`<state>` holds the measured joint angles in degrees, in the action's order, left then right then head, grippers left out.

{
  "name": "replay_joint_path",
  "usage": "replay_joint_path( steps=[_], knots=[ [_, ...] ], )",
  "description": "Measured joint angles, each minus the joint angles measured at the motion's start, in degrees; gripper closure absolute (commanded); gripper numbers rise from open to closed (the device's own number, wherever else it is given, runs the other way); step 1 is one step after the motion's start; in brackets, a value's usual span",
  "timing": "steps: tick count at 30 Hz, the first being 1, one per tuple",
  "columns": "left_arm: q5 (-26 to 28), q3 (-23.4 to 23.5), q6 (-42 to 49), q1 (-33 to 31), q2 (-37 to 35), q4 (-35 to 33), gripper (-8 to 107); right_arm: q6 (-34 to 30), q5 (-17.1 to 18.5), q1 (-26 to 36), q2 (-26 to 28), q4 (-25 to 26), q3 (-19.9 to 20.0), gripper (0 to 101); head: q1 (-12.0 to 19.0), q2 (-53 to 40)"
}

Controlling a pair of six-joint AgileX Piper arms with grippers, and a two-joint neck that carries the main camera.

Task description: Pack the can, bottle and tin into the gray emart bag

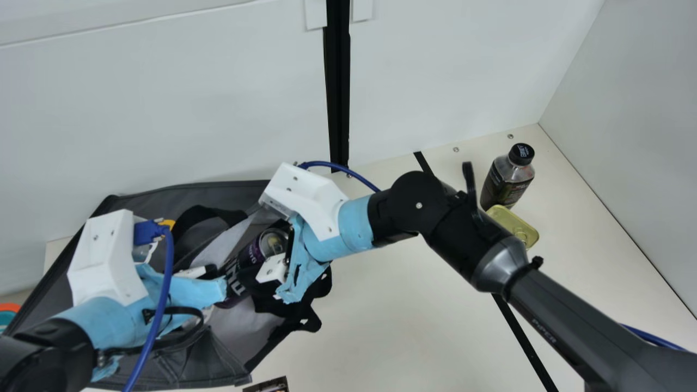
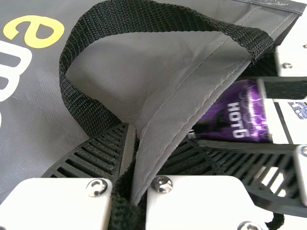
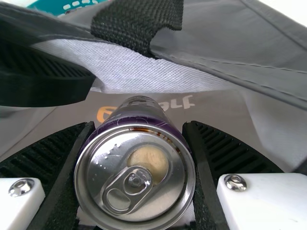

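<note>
In the main view my left gripper is over the gray bag, with my right gripper close by at its opening. The left wrist view has my left gripper shut on the bag's rim and black strap. Purple-black can is held between the fingers of my right gripper, top end toward the camera, far end pointing into the light-lined opening. Dark-capped bottle stands upright on the right, behind a gold tin partly covered by my right arm.
A dark printed item lies at the main view's bottom edge. At the far left is a teal and orange object. White walls close off the table's back and right side. My right forearm crosses the table.
</note>
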<state>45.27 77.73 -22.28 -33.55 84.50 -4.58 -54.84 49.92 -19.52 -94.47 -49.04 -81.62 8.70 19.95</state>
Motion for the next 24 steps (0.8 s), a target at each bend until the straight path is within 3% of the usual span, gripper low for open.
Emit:
replay_joint_path(
  steps=[14,24],
  knots=[
    [0.0,0.0,0.0,0.0,0.0,0.0,89,-3.2,-2.6,-1.5,-5.1,-0.4,-1.5,101,0.0,-0.1],
    [0.0,0.0,0.0,0.0,0.0,0.0,89,-5.4,-3.1,-1.8,-7.3,-1.0,-2.6,67,0.0,0.0]
  ],
)
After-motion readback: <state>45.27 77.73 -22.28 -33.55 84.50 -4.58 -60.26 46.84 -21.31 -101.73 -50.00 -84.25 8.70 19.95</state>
